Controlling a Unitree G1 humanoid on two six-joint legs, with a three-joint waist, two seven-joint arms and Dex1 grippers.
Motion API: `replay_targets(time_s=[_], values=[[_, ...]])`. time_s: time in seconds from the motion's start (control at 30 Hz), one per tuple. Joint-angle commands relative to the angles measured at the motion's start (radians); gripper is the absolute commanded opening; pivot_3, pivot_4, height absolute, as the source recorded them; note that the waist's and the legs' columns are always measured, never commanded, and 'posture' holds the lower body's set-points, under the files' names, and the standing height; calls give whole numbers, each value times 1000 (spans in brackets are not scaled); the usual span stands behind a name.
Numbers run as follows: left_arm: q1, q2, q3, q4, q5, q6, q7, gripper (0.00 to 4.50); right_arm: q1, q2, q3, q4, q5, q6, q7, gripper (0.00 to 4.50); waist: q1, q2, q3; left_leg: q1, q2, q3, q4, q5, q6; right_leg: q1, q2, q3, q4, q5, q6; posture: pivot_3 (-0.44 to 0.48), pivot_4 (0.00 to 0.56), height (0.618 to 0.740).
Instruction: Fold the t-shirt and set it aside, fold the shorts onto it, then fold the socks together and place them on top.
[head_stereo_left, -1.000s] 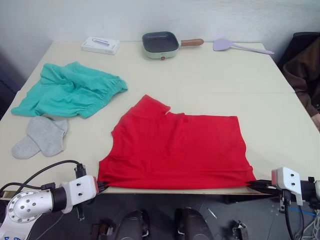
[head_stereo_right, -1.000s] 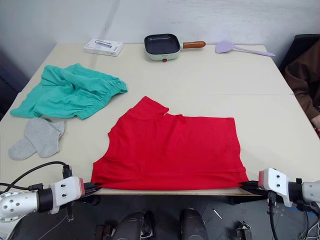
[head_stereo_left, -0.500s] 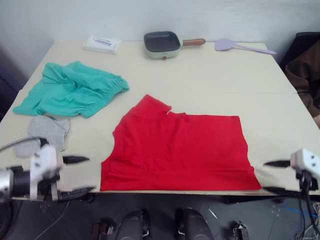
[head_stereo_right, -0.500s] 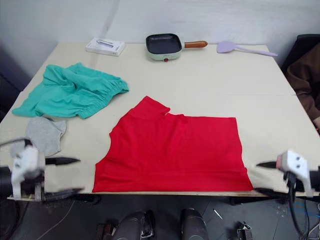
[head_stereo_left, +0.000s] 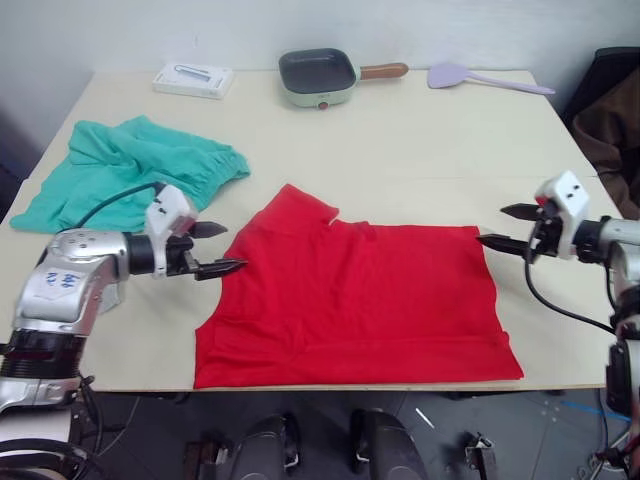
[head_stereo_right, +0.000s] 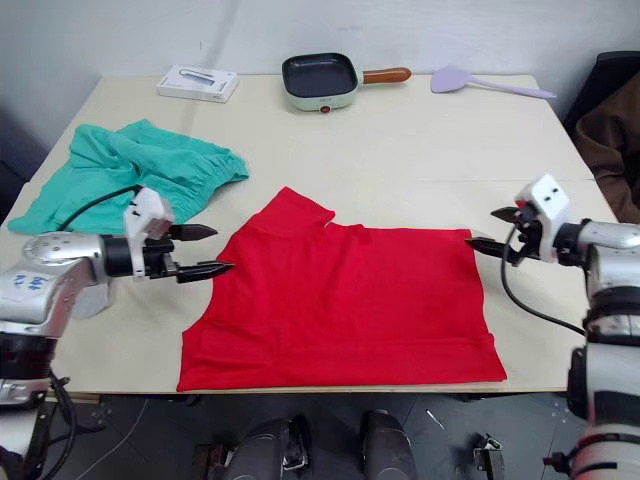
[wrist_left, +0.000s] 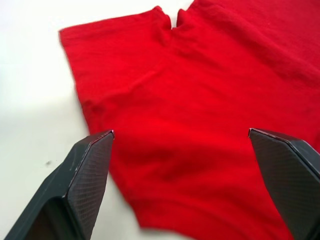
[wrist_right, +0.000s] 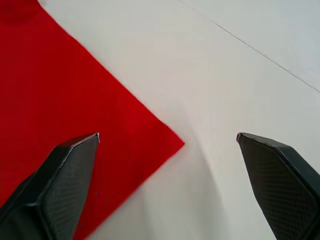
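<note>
T-shirt (head_stereo_left: 355, 300) flat at table's (head_stereo_left: 420, 150) near edge, partly folded. Left gripper (head_stereo_left: 220, 248) and right gripper (head_stereo_left: 505, 227) both spread, empty, flanking far corners. Next: pinch corners, fold.

We find the t-shirt (head_stereo_left: 355, 300) spread at the table's (head_stereo_left: 420, 150) near edge, the shorts (head_stereo_left: 125, 170) behind it to our left, and box (head_stereo_left: 194, 79), pan (head_stereo_left: 320, 78) and spatula (head_stereo_left: 480, 79) along the far edge.

Table (head_stereo_left: 420, 150) with t-shirt (head_stereo_left: 360, 300), shorts (head_stereo_left: 125, 170).
</note>
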Motion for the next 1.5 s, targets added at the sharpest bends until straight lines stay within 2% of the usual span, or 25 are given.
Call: replay_targets(time_s=[0.03,0.23,0.37,0.4,0.5,0.53,0.63,0.77,0.87,1.0,1.1,1.23,1.43,1.5], values=[[-1,-21,-1,-32,16,0,14,4500,-74,26,3,97,-49,45,-72,4481,0,0,0,0,0,0,1,0,0,0,0,1,0,0,0,0,150,740],[51,-52,10,-65,41,-4,63,4500,-127,83,12,153,-112,94,-145,4481,-1,0,0,1,2,0,7,2,-1,2,-1,4,1,0,1,0,150,740],[84,-46,22,-111,37,17,74,4500,-128,98,36,166,-153,116,-138,4481,-1,0,0,2,2,-1,6,5,-3,2,-6,3,2,1,1,0,150,740],[92,-45,26,-119,36,20,75,4500,-130,102,30,167,-154,125,-147,4310,-1,0,0,2,2,-1,6,5,-3,2,-6,3,2,1,1,0,150,740],[108,-39,28,-133,41,24,78,4500,-136,112,6,173,-141,154,-187,3606,-3,0,0,2,2,-1,6,5,-3,3,-6,3,2,1,1,0,150,740],[111,-38,27,-134,43,24,77,4500,-136,113,3,174,-141,158,-189,3172,-3,0,0,2,2,-1,6,5,-3,3,-6,3,2,1,1,0,150,740],[92,-43,30,-105,52,21,87,4500,-131,117,7,171,-145,158,-154,2278,-3,0,0,2,2,-1,6,5,-3,3,-6,3,2,1,1,0,150,740],[-24,-91,22,23,73,35,137,4500,-124,111,10,163,-154,139,-143,883,3,-1,0,2,2,-2,6,5,-2,3,-6,2,3,1,2,0,150,740],[-145,-144,-4,194,109,20,158,4500,-118,109,3,156,-154,117,-125,14,6,-1,0,3,0,-2,7,6,-1,5,-8,1,3,1,3,0,150,740],[-322,-226,-30,484,189,-77,203,4500,-110,109,0,145,-151,93,-88,14,4,-1,0,3,0,-2,6,6,-1,5,-7,0,4,2,3,0,150,740],[-434,-273,-43,702,252,-169,251,4500,-102,109,-3,136,-149,79,-68,14,1,-1,0,2,0,-2,6,6,-1,5,0,-1,6,2,3,0,150,740],[-552,-323,-59,957,327,-280,303,4500,-91,111,-9,126,-142,70,-53,14,-2,-2,0,2,1,-1,5,6,-1,4,1,-2,5,2,3,0,150,740],[-628,-395,-46,1119,352,-324,259,4500,-68,116,-16,115,-130,60,-38,14,-2,-2,0,3,1,-1,6,6,-1,4,1,-2,6,2,4,0,150,740],[-639,-414,-38,1137,355,-326,244,4114,-60,117,-17,112,-130,58,-34,0,-1,-3,0,2,1,-1,7,6,-1,4,1,-2,6,2,4,0,150,740]])
